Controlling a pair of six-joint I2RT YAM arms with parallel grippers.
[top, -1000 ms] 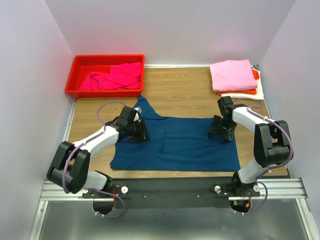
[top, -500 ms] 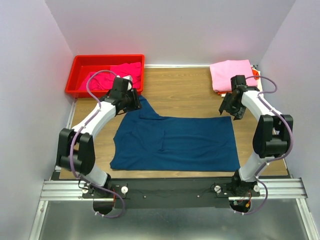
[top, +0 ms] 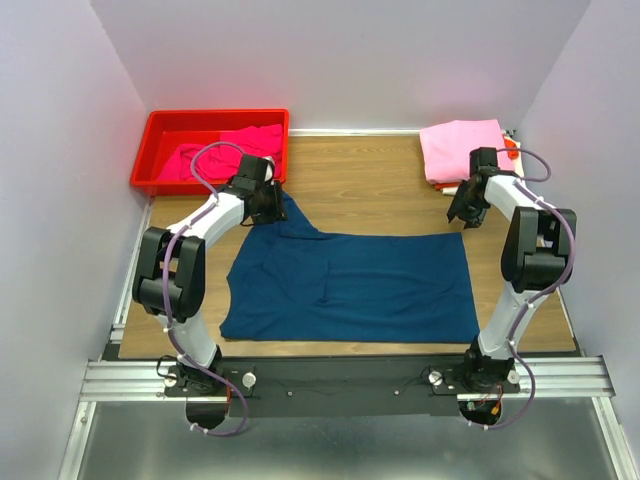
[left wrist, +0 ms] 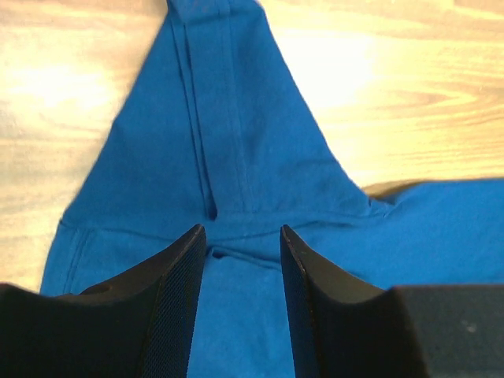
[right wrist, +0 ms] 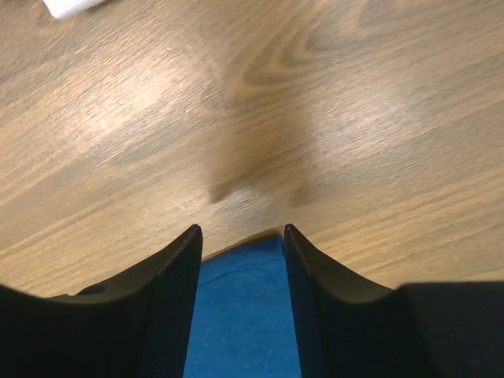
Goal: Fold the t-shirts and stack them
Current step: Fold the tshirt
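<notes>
**Both arms out at the far corners of the navy tee**

Since a second ago both arms have left the middle of the navy t-shirt [top: 350, 285] and swung outward and away from the bases. The left gripper [top: 266, 204] now sits over the sleeve end. The right gripper [top: 463, 214] sits over the far right corner. The shirt itself looks unmoved, spread flat on the table [top: 370, 180].

Left wrist view: the jaws stand partly apart, holding nothing, with the sleeve seam running straight ahead of the gap and cloth beneath both fingers.

Right wrist view: the jaws are again partly apart, with the shirt's corner edge lying in the gap and bare wood ahead of the fingertips. No grip that we can see.

We judge this a set-up to pinch both far corners for a fold towards the near edge. No fold has started on this shirt.

The pink t-shirt [top: 462, 150] tops a stack just beyond the right gripper. Magenta t-shirts [top: 235, 155] lie in the red bin [top: 160, 135] just beyond the left gripper.

Hard to tell:
- whether either gripper's pads touch the cloth
- what the white scrap [right wrist: 75, 6] is, cut off at the top of the right wrist view
- the tees under the pink one, which show only as orange and cream slivers
- any print on the navy shirt, since none shows
</notes>
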